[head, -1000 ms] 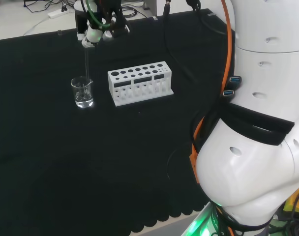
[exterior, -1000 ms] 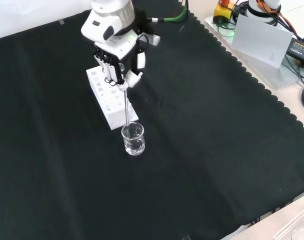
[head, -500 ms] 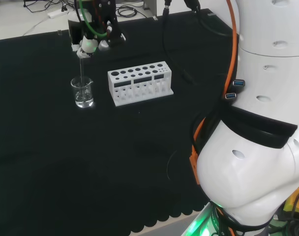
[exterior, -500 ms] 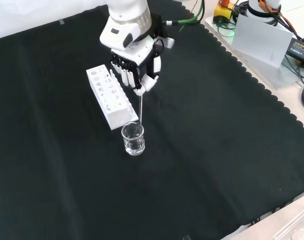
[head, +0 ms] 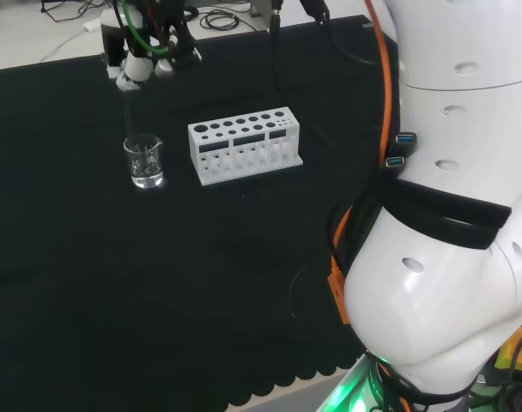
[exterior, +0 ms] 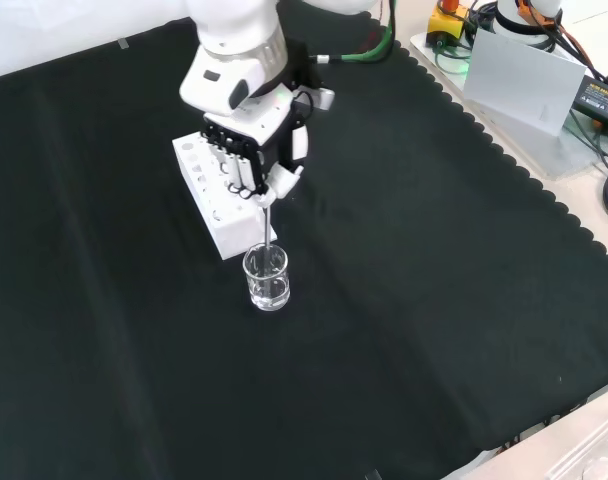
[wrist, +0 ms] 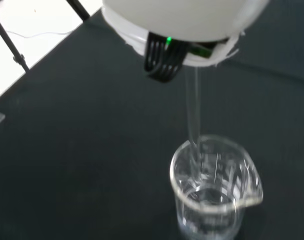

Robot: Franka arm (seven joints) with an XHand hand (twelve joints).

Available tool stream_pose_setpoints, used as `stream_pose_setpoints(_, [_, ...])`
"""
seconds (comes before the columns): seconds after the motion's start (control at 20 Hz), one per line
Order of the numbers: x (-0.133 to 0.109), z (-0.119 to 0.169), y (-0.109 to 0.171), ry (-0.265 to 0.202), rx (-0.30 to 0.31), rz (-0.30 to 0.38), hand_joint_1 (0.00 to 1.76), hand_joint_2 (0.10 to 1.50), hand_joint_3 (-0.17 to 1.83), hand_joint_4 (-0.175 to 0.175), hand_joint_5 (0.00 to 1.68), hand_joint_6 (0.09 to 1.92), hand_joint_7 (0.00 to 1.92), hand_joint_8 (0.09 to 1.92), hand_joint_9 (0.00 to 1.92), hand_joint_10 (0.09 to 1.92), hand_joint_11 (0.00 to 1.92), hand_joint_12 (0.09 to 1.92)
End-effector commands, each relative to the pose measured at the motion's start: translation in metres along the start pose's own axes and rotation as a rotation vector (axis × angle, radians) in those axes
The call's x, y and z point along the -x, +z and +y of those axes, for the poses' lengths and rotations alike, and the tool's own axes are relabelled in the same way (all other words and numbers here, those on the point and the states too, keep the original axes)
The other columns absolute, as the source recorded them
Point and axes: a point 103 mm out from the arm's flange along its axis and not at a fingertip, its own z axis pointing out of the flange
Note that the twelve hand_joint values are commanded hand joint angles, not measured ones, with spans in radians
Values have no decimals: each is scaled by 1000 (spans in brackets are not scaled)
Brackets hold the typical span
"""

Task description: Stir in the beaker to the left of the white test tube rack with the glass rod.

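Note:
A small clear beaker (head: pixel 146 161) (exterior: pixel 267 277) (wrist: pixel 214 187) with a little clear liquid stands on the black cloth, left of the white test tube rack (head: pixel 245 144) (exterior: pixel 218 197) in the head view. Above the beaker is the hand (head: pixel 139 53) (exterior: pixel 256 158), its fingers curled round the top of a thin glass rod (head: pixel 130 113) (exterior: pixel 269 228) (wrist: pixel 193 117). The rod slants down and its lower end is inside the beaker, seen plainly in the wrist view.
The arm's big white links (head: pixel 450 215) take up the right of the head view. In the front view, a scalloped cloth edge (exterior: pixel 544 195) runs along the right, with equipment and cables (exterior: pixel 544 60) beyond it.
The hand has swung left in the head view with the rod's top, while the rod's lower end has stayed in the beaker. In the front view it went right, then back left.

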Motion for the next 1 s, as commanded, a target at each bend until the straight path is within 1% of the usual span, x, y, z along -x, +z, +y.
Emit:
stream_pose_setpoints(0.05, [20,12,-6,-6,-4,5,1331,580,795,-175,1392,244,1286,975,1664,763,1685,590])
stream_pose_setpoints(0.2, [34,0,-5,22,-8,-1,1331,585,789,-175,1389,246,1283,977,1664,764,1686,592])
stream_pose_setpoints(0.3, [39,-10,-3,36,-13,-6,1330,586,786,-175,1387,248,1282,977,1664,765,1686,593])
stream_pose_setpoints(0.5, [35,-24,-1,38,-20,-19,1330,587,785,-175,1386,252,1283,975,1664,767,1687,595])
stream_pose_setpoints(0.55, [37,-34,-4,30,-7,-19,1330,587,786,-175,1386,253,1283,975,1663,767,1686,595])
stream_pose_setpoints(0.65, [33,-37,-1,26,-1,-22,1330,585,788,-175,1386,254,1283,976,1663,767,1686,596])
stream_pose_setpoints(0.75, [23,-37,-5,19,-4,-28,1331,578,799,-175,1388,258,1286,975,1665,768,1687,597])
stream_pose_setpoints(0.8, [23,-37,-6,13,-3,-6,1331,574,805,-175,1389,260,1288,975,1666,768,1687,598])
stream_pose_setpoints(0.85, [18,-40,-1,14,-3,-24,1331,571,810,-175,1390,262,1289,974,1667,768,1687,598])
stream_pose_setpoints(0.9, [14,-42,0,7,-1,-25,1331,570,812,-175,1390,263,1290,973,1667,768,1686,598])
stream_pose_setpoints(0.95, [9,-44,0,21,-6,-45,1331,568,814,-175,1390,264,1291,972,1667,768,1686,598])
stream_pose_setpoints(1.0, [3,-45,-1,20,-8,-48,1331,567,815,-175,1390,265,1292,971,1667,768,1686,598])
